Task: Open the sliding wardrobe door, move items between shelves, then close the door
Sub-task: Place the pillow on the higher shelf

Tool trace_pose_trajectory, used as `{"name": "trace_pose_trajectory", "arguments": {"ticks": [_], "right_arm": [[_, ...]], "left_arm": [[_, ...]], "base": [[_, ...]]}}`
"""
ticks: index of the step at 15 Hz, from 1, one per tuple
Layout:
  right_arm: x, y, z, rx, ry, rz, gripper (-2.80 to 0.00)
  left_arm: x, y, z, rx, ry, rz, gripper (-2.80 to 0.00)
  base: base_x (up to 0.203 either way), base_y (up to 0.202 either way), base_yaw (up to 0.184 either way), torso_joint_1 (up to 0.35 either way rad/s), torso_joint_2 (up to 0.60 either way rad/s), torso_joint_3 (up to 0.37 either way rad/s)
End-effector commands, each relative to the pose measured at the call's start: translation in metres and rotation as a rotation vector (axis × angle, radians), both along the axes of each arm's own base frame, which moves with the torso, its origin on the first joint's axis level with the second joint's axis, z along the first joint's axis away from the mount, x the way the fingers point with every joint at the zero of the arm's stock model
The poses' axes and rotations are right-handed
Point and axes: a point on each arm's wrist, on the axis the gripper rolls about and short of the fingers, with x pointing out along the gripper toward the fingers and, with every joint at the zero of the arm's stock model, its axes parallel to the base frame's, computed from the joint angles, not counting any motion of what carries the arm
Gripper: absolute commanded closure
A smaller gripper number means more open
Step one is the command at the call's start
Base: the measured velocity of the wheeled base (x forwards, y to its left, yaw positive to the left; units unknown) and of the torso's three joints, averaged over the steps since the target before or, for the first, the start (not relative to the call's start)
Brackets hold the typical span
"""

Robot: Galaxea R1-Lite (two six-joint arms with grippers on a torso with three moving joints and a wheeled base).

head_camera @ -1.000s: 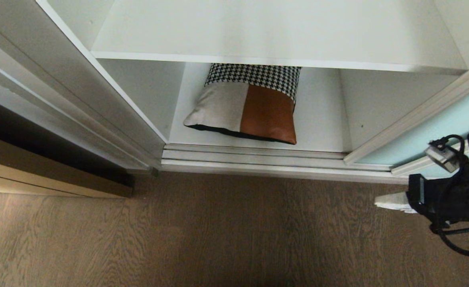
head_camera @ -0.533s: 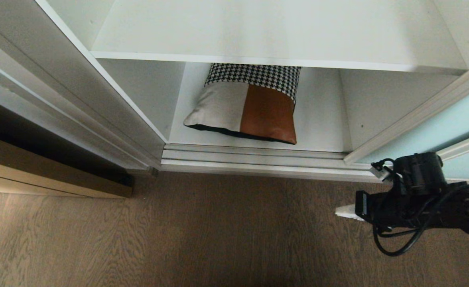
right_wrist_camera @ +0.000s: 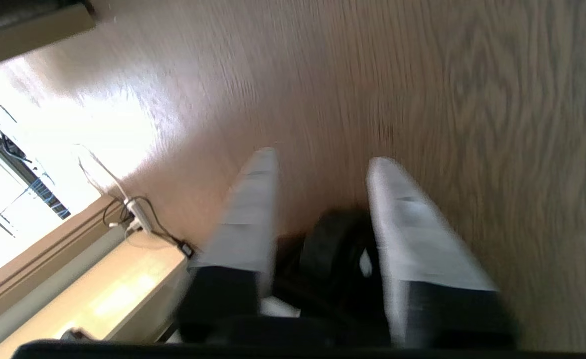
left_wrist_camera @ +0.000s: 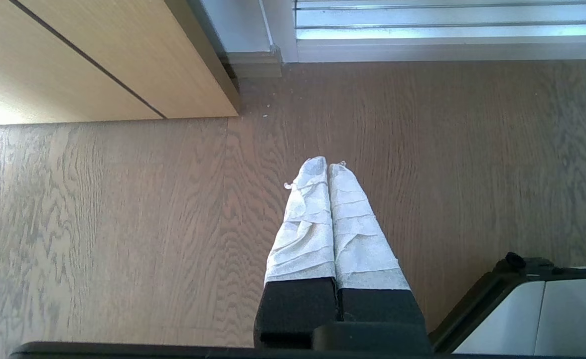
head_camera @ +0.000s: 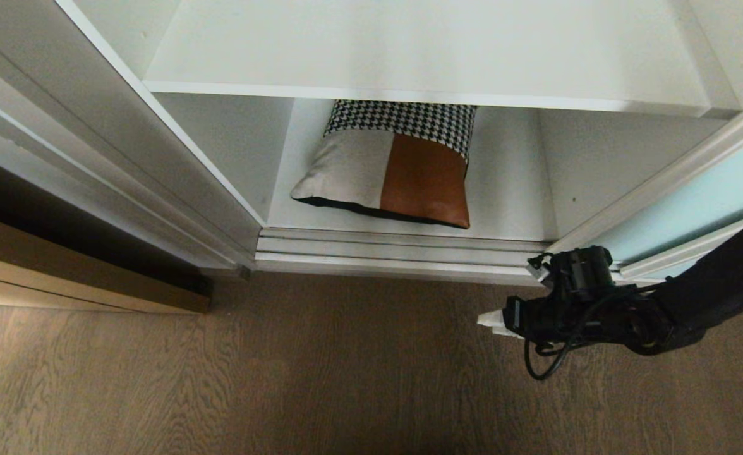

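The right gripper's (head_camera: pixel 486 321) jaws stand apart and empty, low at the frame's right over the floor (head_camera: pixel 283 379); the left gripper's (left_wrist_camera: pixel 328 167) are pressed together. The cushion (head_camera: pixel 390 174) lies on the lower shelf (head_camera: pixel 510 189) at upper centre, seemingly flat. The door (head_camera: pixel 694 208) is slid aside at right.

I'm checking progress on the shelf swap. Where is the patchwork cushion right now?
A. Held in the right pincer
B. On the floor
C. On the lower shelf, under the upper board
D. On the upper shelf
C: the cushion lies on the lower shelf, its back part tucked beneath the upper shelf, and the right pincer is apart from it, over the floor.
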Motion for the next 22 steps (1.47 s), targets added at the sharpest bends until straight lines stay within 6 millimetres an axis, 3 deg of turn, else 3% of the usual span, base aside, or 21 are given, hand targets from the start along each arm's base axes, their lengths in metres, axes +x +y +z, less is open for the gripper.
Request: {"name": "trace_pose_trajectory", "arguments": {"ticks": [1, 4, 8, 10, 16, 22], "right_arm": [[0.025, 0.007, -0.017, 0.007, -0.003, 0.002, -2.8], [0.05, 0.016, -0.012, 0.024, -0.07, 0.012, -2.8], [0.069, 0.022, 0.015, 0.102, -0.169, 0.095, -2.8], [0.08, 0.024, 0.017, 0.111, -0.205, 0.103, -2.8], [0.119, 0.025, 0.017, 0.157, -0.447, 0.08, -2.8], [0.147, 0.019, 0.047, 0.161, -0.624, 0.014, -2.8]], "left_arm": [[0.0, 0.0, 0.0, 0.0, 0.0, 0.0, 0.0], [0.0, 0.0, 0.0, 0.0, 0.0, 0.0, 0.0], [0.0, 0.0, 0.0, 0.0, 0.0, 0.0, 0.0], [0.0, 0.0, 0.0, 0.0, 0.0, 0.0, 0.0], [0.0, 0.0, 0.0, 0.0, 0.0, 0.0, 0.0], [0.0, 0.0, 0.0, 0.0, 0.0, 0.0, 0.0]], "base": [[0.0, 0.0, 0.0, 0.0, 0.0, 0.0], [0.0, 0.0, 0.0, 0.0, 0.0, 0.0], [0.0, 0.0, 0.0, 0.0, 0.0, 0.0], [0.0, 0.0, 0.0, 0.0, 0.0, 0.0], [0.0, 0.0, 0.0, 0.0, 0.0, 0.0], [0.0, 0.0, 0.0, 0.0, 0.0, 0.0]]}}
